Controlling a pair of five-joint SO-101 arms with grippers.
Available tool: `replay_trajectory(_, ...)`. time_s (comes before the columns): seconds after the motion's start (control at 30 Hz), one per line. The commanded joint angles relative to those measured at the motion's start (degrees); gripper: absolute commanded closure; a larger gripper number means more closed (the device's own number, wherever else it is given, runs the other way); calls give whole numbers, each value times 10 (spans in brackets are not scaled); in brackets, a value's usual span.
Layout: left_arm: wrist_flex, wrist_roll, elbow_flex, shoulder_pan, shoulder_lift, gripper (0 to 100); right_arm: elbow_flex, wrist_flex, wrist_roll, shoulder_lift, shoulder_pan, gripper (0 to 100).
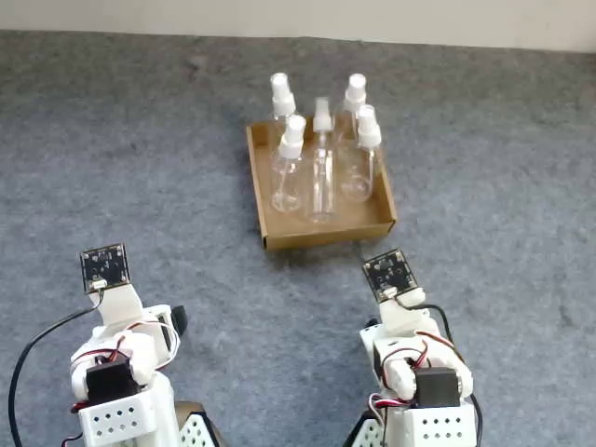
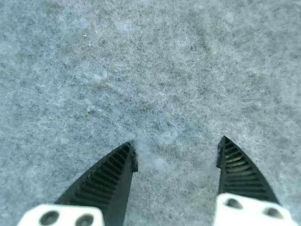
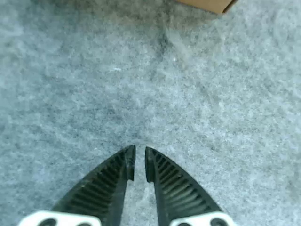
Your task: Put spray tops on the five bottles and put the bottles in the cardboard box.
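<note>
Now, my left gripper (image 2: 178,141) is hanging wide open, holding nothing, my right gripper (image 3: 139,149) is hovering almost closed, also empty, both over grey felt (image 2: 141,70), five bottles (image 1: 321,177) wearing spray tops (image 1: 294,130) are sitting in the cardboard box (image 1: 321,239), upper centre.

- The left gripper (image 2: 178,141) hangs over grey felt-like carpet (image 2: 150,70), its jaws spread wide with nothing between them.
- Its two black fingers (image 2: 108,181) are ribbed on their inner faces and taper to points close above the carpet.
- White housings (image 2: 61,216) with round screw holes sit at the fingers' bases.
- A few pale lint flecks (image 2: 85,35) lie on the carpet, well beyond the gripper's tips.
</note>
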Motion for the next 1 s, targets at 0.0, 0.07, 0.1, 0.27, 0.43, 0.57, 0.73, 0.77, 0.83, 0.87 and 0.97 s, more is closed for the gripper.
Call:
replay_trajectory(0.0, 3, 4, 11, 12, -7, 783, 92, 2, 6, -5, 7, 993)
replay_trajectory(0.07, 3, 4, 11, 76, -7, 783, 92, 2, 6, -5, 7, 993)
replay_trajectory(0.1, 3, 4, 11, 116, -7, 783, 92, 2, 6, -5, 7, 993)
replay_trajectory(0.27, 3, 4, 11, 225, -7, 783, 92, 2, 6, -5, 7, 993)
replay_trajectory(0.43, 3, 4, 11, 197, -6, 783, 92, 2, 6, -5, 7, 993)
replay_trajectory(0.57, 3, 4, 11, 191, -6, 783, 92, 2, 6, -5, 7, 993)
replay_trajectory(0.73, 3, 4, 11, 191, -6, 783, 92, 2, 6, -5, 7, 993)
replay_trajectory(0.77, 3, 4, 11, 191, -6, 783, 92, 2, 6, -5, 7, 993)
replay_trajectory(0.83, 3, 4, 11, 191, -6, 783, 92, 2, 6, -5, 7, 993)
replay_trajectory(0.87, 3, 4, 11, 191, -6, 783, 92, 2, 6, -5, 7, 993)
replay_trajectory(0.97, 3, 4, 11, 191, -6, 783, 92, 2, 6, -5, 7, 993)
